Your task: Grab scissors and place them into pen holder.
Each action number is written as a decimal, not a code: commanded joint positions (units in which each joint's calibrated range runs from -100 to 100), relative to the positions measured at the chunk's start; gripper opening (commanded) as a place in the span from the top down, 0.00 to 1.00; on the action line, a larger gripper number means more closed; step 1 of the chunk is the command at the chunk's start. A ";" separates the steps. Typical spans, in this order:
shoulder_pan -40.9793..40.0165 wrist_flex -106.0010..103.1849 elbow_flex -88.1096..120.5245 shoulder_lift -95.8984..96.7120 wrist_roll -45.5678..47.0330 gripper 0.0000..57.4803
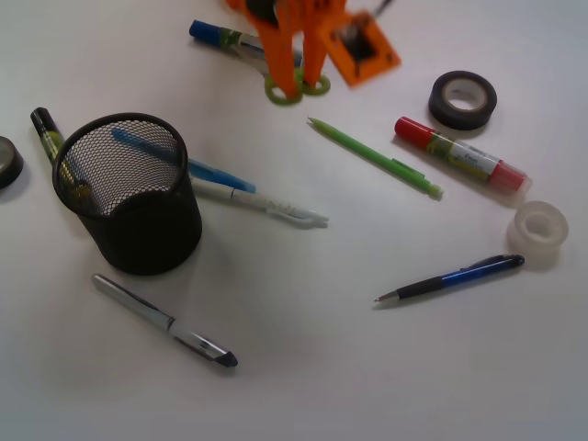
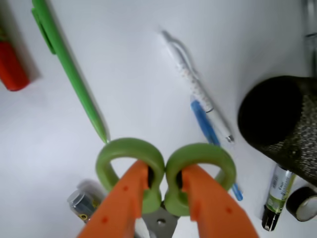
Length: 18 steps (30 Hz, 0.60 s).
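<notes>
The scissors [image 2: 163, 171] have lime-green loop handles and a grey pivot. My orange gripper [image 2: 163, 181] is shut on them, one finger through each loop, pinching the handles together. In the front view the gripper [image 1: 296, 81] holds the green loops [image 1: 296, 89] at the top middle, just above the table. The blades are hidden behind the fingers. The pen holder [image 1: 129, 191] is a black wire-mesh cup standing upright at the left, with a blue pen lying behind it. It also shows at the right edge of the wrist view [image 2: 282, 121].
A slim green pen [image 1: 375, 156], red marker [image 1: 461, 154], black tape roll [image 1: 462, 99], clear tape roll [image 1: 538, 230] and blue-black pen [image 1: 450, 278] lie at the right. A white pen [image 1: 266, 204] and silver pen [image 1: 163, 322] lie by the cup. A blue marker [image 1: 225, 39] lies behind the gripper.
</notes>
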 commanded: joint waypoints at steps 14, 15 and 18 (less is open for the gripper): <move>13.35 -75.87 0.73 -8.71 -13.43 1.00; 14.78 -75.79 0.82 -8.80 -13.58 1.00; 19.04 -73.60 0.82 -9.22 -13.77 1.00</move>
